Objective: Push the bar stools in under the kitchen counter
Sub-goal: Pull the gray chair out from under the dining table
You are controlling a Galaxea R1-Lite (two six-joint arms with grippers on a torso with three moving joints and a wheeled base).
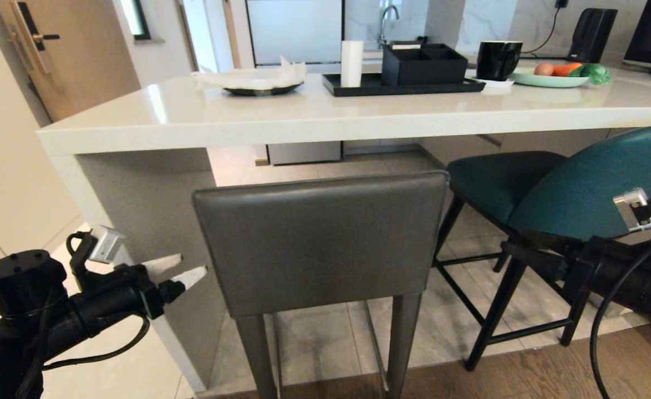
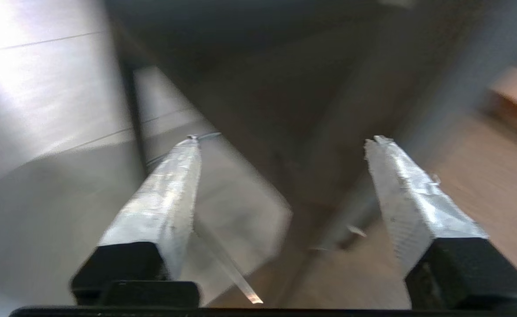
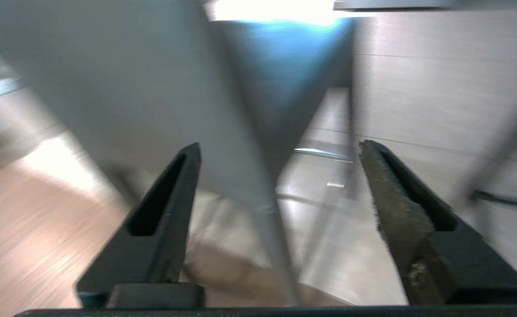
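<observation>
The kitchen counter point(image 1: 325, 113) is seen as the largest thing, its thick pale surface carried on a slab side panel, with a tray, a plate and a dish of vegetables set on top. Both bar stools are placed in front of it. The dark grey stool point(image 1: 321, 238) is found just beyond the tips of the left gripper point(image 1: 186, 269), its rectangular back facing the robot and its seat not visible behind that back. The teal stool point(image 1: 580, 188) is turned at an angle, its seat partly under the surface's edge and its curved back just above the right arm.

The left gripper's fingers point(image 2: 166, 198) are seen standing wide apart and empty, level with the grey back's lower side edge and close beside it; contact cannot be confirmed. The right gripper point(image 3: 280, 152) is likewise spread wide with nothing held; in the head view its tips are hidden.

It is judged that neither stool has yet been pushed fully in. If only one side of the grey back is pressed, the stool may be swung round rather than slid straight. A tall stool pushed high may be tipped forward, and the teal stool's splayed black legs may be caught against the grey stool.
</observation>
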